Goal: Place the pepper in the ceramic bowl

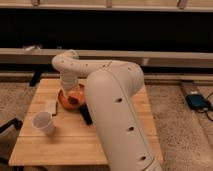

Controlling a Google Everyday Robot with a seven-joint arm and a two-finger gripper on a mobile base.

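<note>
The ceramic bowl (66,101) is a shallow orange-red dish on the left half of the wooden table (60,145). My white arm curves in from the right and comes down onto the bowl from above. The gripper (71,94) is at the end of it, just over the bowl's middle. A small dark red shape (75,99) lies in the bowl right under the gripper; it looks like the pepper. I cannot tell whether the gripper still touches it.
A white cup (44,123) stands near the table's front left. A small white bottle or block (51,106) lies left of the bowl. A black flat object (86,115) lies right of the bowl. A blue device (198,101) sits on the floor at right.
</note>
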